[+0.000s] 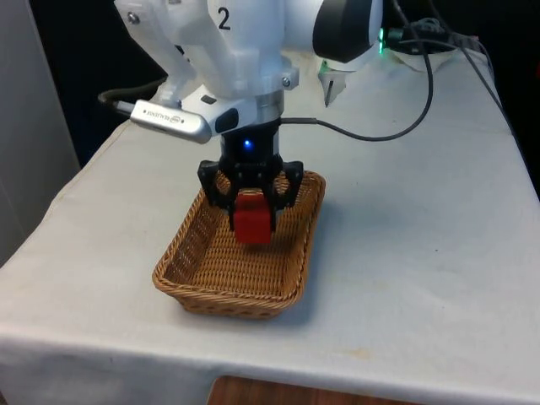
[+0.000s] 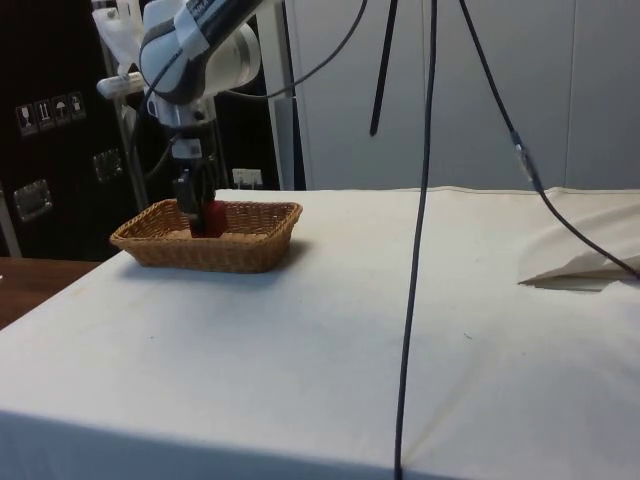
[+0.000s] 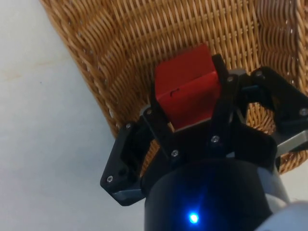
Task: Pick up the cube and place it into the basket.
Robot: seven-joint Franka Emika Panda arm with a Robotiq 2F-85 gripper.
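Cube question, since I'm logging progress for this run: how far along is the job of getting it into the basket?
Pickup looks done: the gripper is shut on the red cube. In hand: the cube hangs over the wicker basket, low inside its walls in the side view. Whether it touches the floor, I cannot tell. Left: release the cube and lift the gripper away.

Red cube (image 1: 251, 221) held above wicker basket (image 1: 194, 278)

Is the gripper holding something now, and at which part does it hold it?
Yes. The gripper holds the red cube, its two fingers pressed on opposite side faces, above the inside of the wicker basket.
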